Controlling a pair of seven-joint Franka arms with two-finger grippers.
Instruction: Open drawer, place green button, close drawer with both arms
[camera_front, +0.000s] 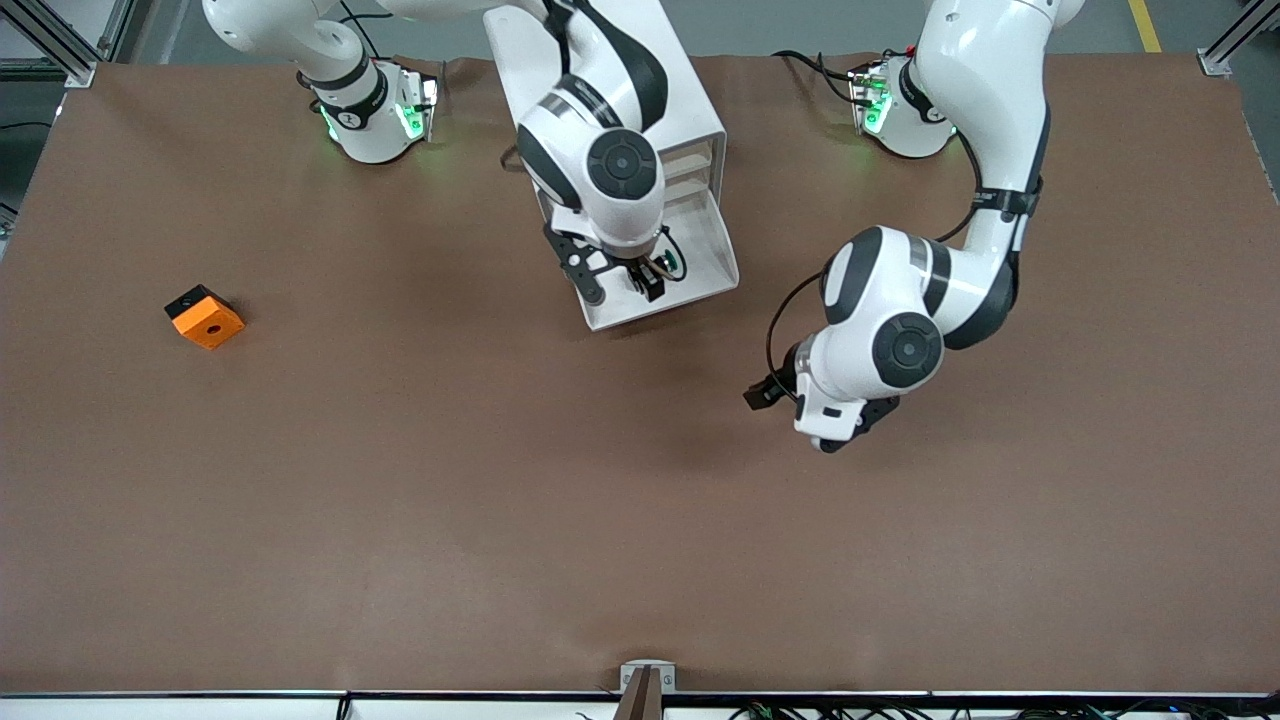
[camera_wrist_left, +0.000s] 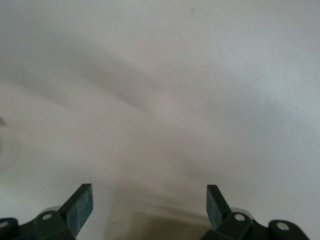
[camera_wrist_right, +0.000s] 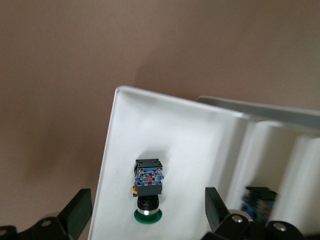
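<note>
While spread, right hand (camera_wrist_right: 145, 210) above button (camera_wrist_right: 148, 187), in drawer (camera_wrist_right: 120, 165)

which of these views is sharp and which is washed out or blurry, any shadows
Front view: even light, sharp, soft arm shadows on the brown table. Left wrist view: pale and featureless with diffuse grey shadow bands, only the open left claw has crisp edges. Right wrist view: the button in the open drawer is fairly sharp and casts a small shadow; the open right claw shows at the edge.

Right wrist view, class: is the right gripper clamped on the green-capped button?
No: the button lies loose on the floor of the open drawer, and the right gripper has its fingers spread wide apart either side of it.
</note>
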